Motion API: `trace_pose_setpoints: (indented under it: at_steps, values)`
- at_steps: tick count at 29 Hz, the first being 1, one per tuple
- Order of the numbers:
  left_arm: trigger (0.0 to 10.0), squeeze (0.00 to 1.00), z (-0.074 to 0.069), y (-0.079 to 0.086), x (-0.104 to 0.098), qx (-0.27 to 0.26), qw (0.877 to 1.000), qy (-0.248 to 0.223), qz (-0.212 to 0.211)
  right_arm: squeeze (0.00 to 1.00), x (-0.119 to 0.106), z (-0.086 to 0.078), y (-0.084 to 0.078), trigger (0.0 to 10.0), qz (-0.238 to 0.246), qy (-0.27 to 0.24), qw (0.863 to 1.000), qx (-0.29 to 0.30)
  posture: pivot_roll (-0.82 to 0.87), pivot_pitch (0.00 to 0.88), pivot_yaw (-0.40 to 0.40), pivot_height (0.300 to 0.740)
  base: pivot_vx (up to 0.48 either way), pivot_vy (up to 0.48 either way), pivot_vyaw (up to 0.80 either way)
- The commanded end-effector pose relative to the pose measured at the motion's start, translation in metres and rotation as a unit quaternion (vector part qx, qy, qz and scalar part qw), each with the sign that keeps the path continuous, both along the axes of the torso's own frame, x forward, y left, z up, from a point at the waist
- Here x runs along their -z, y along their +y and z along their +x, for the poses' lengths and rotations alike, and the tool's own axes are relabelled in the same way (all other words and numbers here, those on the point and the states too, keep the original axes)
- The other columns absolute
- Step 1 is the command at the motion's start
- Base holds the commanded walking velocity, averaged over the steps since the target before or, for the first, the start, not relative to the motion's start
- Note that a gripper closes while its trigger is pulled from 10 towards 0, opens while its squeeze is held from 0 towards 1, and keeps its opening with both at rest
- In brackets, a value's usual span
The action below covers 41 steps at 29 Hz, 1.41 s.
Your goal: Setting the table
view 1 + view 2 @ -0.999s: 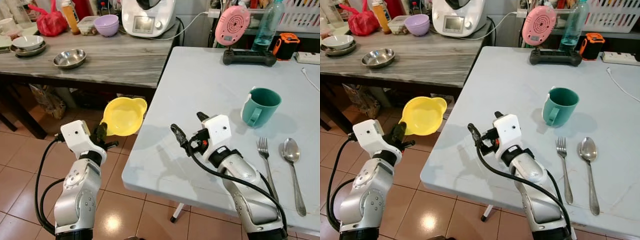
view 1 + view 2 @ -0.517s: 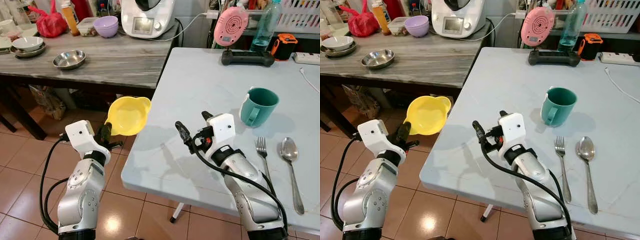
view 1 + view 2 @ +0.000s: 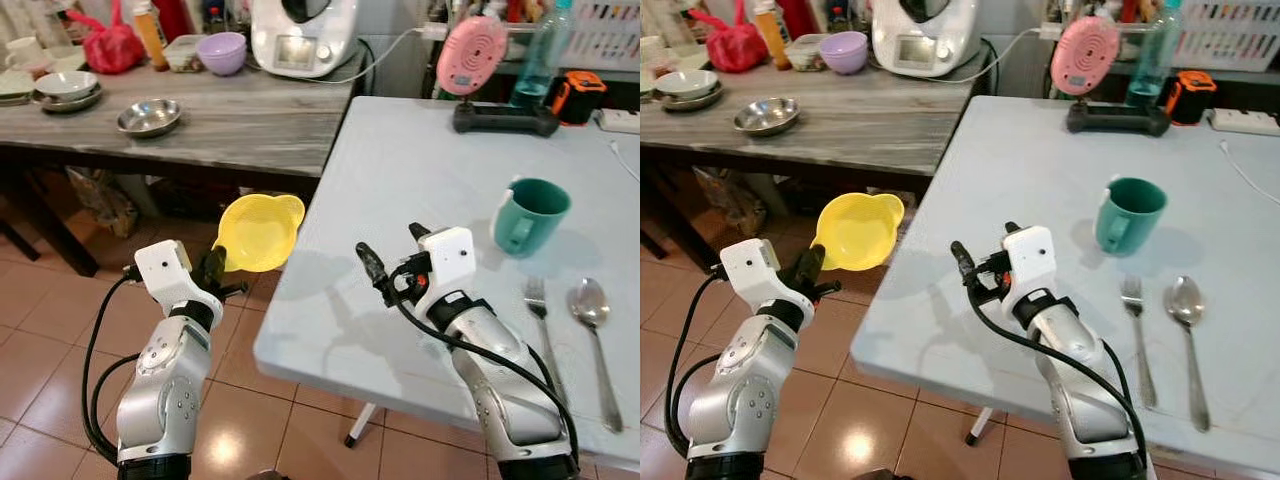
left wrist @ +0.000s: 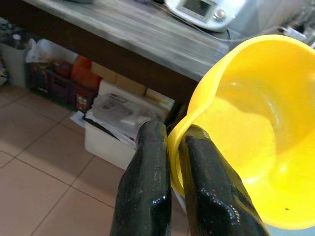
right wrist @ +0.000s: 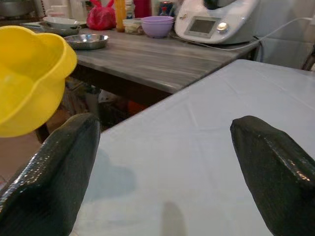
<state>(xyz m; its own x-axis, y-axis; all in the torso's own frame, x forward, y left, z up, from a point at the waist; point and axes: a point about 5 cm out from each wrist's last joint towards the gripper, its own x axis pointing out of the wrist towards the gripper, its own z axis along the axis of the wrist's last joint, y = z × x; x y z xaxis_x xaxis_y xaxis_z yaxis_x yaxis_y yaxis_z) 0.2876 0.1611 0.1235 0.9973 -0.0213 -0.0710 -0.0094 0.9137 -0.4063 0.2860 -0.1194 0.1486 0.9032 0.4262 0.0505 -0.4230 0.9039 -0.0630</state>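
Yellow bowl (image 3: 259, 231) hangs off the white table (image 3: 400, 180), rim pinched by my left gripper (image 4: 166, 142); right gripper (image 5: 162, 162) waits, fingers apart.

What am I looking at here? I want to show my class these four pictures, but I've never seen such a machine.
It is a humanoid robot setting a table. The two wide pictures come from cameras in its head, looking down at its silver arms. The two close pictures come from cameras on its wrists. The left gripper has its jaws shut on the rim of a yellow bowl, held over the floor beside the pale table. The right gripper hangs over the table with jaws open. On the table lie a green mug, a fork and a spoon.
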Motion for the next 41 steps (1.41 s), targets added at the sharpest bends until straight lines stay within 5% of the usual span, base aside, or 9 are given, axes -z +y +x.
trace_pose_setpoints:
  at_steps: [1,41]
  values:
    - [10.0,0.0,0.001,0.005,-0.002,-0.008,1.0,-0.006,0.006,0.0,-0.001,0.0,0.005,10.0,0.002,-0.002,1.0,-0.006,-0.12,0.037,0.08,0.74,0.0,0.48,0.0]
    - [10.0,0.0,0.007,-0.006,0.004,0.016,1.0,-0.005,0.015,0.0,0.001,-0.001,0.003,10.0,0.001,-0.007,1.0,0.009,-0.12,0.046,0.1,0.74,0.0,0.48,0.0]
